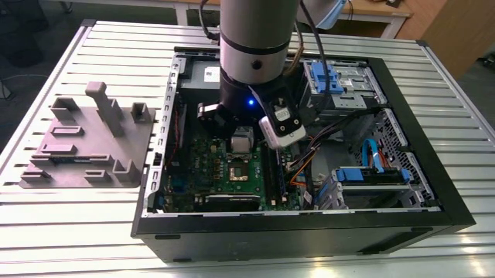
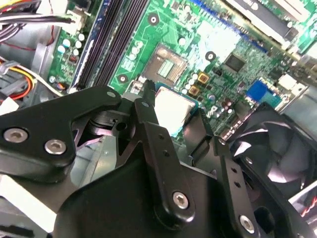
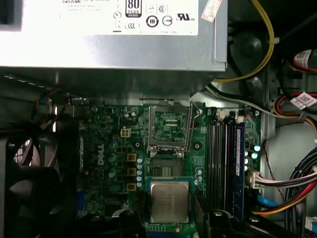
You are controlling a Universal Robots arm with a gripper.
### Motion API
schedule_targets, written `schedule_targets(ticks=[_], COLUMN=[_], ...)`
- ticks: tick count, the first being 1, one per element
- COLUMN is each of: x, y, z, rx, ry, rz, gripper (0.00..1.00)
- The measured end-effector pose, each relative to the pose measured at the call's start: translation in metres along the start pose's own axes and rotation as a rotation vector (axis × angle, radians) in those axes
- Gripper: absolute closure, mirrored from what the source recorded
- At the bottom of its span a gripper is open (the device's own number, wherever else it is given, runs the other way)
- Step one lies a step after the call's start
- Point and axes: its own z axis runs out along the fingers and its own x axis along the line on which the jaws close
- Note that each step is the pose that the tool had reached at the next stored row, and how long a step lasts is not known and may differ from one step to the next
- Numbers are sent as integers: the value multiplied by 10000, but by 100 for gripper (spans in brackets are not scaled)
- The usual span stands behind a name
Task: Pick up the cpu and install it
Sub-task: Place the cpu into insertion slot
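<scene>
Progress first: pick-up looks done, install not. We see the cpu (image 3: 169, 201) inside the open PC case (image 1: 309, 231), which lies open side up on the slatted counter (image 1: 62, 231); the arm (image 1: 255, 40) reaches down into it in the exterior view. In the first wrist view the chip hangs metal top up, about level w/ the motherboard (image 3: 106, 163) as far as we can judge. It sits roughly over the area of the cpu socket (image 3: 168, 167) & the raised load plate (image 3: 168, 126). Socket is open & bare, contacts showing, so nothing is seated. We'd put the job at roughly halfway: grasp & carry into the case done, getting the chip into the socket left. RAM slots (image 3: 222, 163) run alongside the socket & the PSU (image 3: 109, 49) sits beyond the load plate; neither is touched. Jaws: closed down to chip width, no further. In the second wrist view the black fingers (image 2: 151, 134) stand either side of the cpu (image 2: 174, 105) & bear on two opposite edges, so we read them as clamped on it & on nothing else. Whether the chip clears the board or brushes it we can't tell for sure; it looks to float above.
</scene>
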Motion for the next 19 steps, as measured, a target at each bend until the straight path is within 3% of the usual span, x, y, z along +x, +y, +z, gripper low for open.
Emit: schedule_targets(ticks=[2, 19], x=[-2, -40], y=[0, -16], z=[18, 326], rx=[118, 112], ry=[-16, -19], rz=[1, 116], gripper=[53, 53])
